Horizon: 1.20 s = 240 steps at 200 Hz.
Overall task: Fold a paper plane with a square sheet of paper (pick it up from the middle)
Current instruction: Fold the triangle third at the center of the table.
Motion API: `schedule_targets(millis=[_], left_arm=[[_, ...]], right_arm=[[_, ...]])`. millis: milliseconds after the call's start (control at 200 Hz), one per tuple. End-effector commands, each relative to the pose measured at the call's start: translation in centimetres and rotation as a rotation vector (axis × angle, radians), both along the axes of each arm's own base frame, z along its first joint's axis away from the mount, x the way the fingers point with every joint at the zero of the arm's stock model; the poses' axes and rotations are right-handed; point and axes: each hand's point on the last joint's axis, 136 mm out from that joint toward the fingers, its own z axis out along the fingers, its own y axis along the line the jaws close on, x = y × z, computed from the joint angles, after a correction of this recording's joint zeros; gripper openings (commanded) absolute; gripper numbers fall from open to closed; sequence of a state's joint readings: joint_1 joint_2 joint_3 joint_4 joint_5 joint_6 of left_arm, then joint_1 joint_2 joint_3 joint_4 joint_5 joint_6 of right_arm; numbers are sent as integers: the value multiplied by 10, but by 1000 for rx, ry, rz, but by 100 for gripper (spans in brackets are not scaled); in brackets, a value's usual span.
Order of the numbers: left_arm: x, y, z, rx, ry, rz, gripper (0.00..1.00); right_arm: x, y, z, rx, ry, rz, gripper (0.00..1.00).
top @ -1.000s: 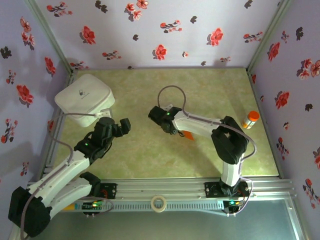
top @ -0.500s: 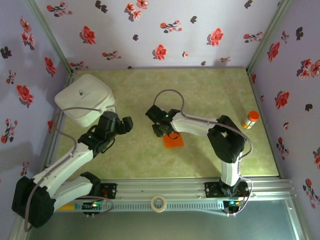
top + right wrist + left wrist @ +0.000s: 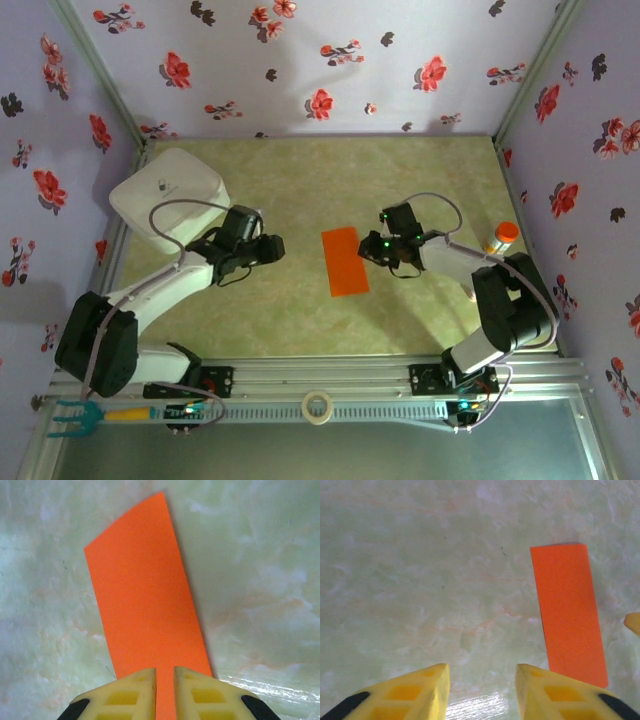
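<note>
the paper (image 3: 345, 261) lies flat between your grippers. the left gripper (image 3: 481, 674) stands apart near it, and the right gripper (image 3: 165, 674) is nearly together at its edge, though i cannot tell if it grips. push in low and the thin sheet may slide.

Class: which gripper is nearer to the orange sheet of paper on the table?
Right. The right gripper is at the orange sheet's right-hand edge in the top view; the left gripper is off to its left, clearly apart.
</note>
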State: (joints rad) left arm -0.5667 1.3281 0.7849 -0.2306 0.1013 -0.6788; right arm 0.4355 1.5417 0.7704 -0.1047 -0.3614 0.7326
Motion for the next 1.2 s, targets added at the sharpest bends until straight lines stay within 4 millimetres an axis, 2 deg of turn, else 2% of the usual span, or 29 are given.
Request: schedule_targets(millis=[0, 220, 435, 675, 820, 1000, 1115, 1195], left_arm=[[1, -20, 5, -75, 19, -37, 36], [0, -51, -2, -86, 83, -112, 39], [1, -72, -11, -100, 131, -135, 41], [1, -83, -21, -122, 186, -133, 43], [2, -90, -25, -154, 204, -138, 43], [1, -95, -30, -155, 219, -151, 43], [-1, -101, -34, -165, 240, -171, 43], [0, -106, -37, -167, 253, -180, 43]], right_arm=[[2, 19, 12, 131, 1, 34, 17], [1, 27, -4, 171, 57, 43, 11], [1, 32, -11, 185, 87, 63, 11], [-1, 38, -18, 211, 111, 92, 10], [-2, 31, -25, 194, 134, 74, 10], [3, 19, -13, 196, 106, 56, 10], [1, 11, -19, 169, 116, 50, 10], [-3, 6, -30, 141, 145, 41, 10]])
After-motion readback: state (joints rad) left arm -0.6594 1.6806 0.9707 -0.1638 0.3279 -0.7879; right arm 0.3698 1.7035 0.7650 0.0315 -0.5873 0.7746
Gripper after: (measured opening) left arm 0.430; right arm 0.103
